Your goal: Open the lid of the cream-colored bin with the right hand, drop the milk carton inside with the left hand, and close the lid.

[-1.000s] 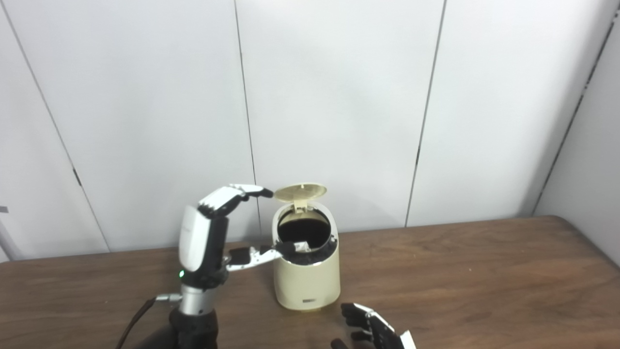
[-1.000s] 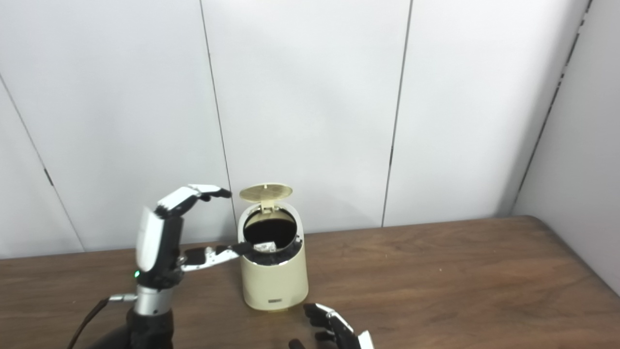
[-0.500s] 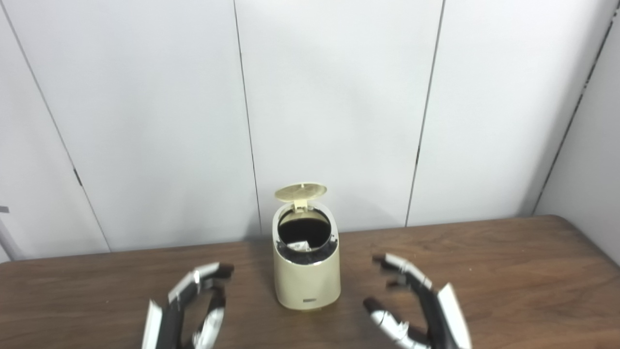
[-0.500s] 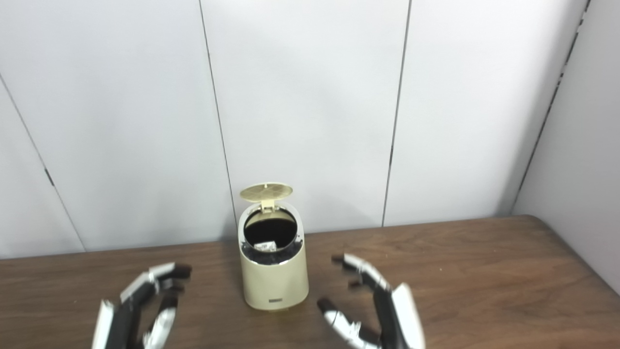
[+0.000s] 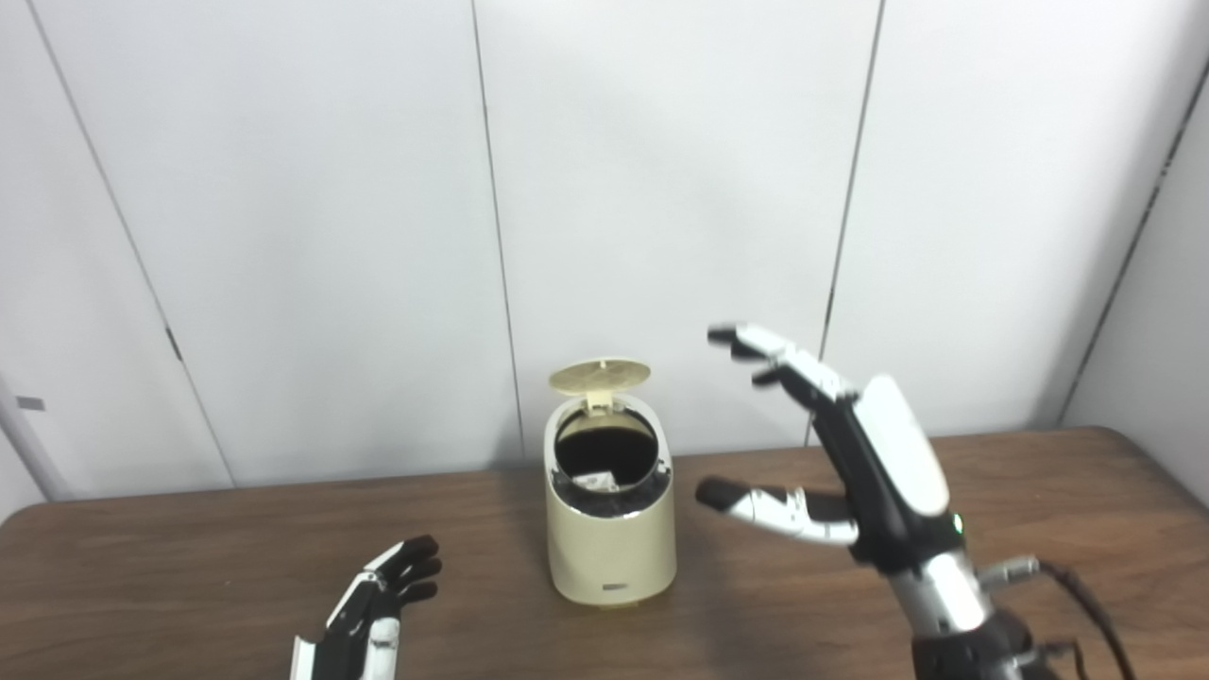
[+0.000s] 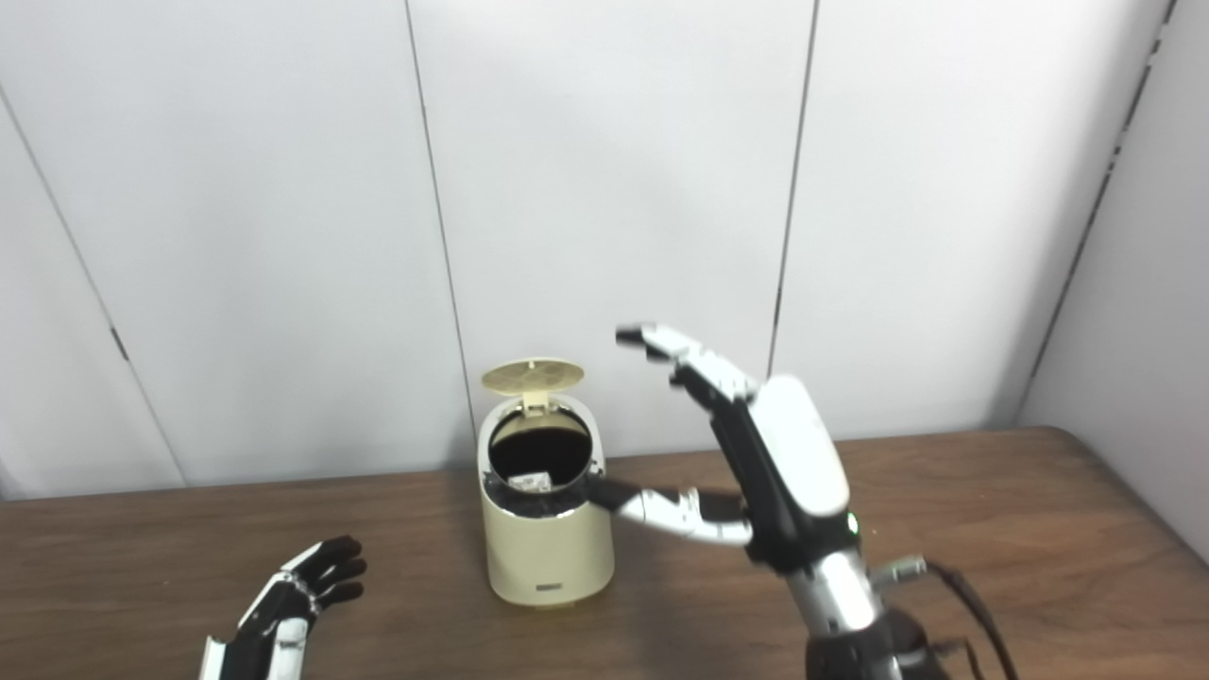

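The cream-colored bin (image 5: 612,538) stands near the middle of the brown table (image 5: 1039,491), its round lid (image 5: 599,375) tipped up and back. A pale corner of the milk carton (image 5: 595,480) shows inside the dark opening. My right hand (image 5: 850,463) is raised to the right of the bin, open, fingers spread and reaching toward the lid's height, thumb pointing at the bin's rim without touching it. My left hand (image 5: 373,614) lies low at the front left, open and holding nothing.
White wall panels (image 5: 661,189) stand close behind the bin. A black cable (image 5: 1086,604) trails from the right wrist over the table's right side. Bare tabletop lies between the left hand and the bin.
The left hand withdrew from the bin's opening and dropped to the front left. The right hand rose from the bottom edge to beside the bin. The camera shifted slightly.
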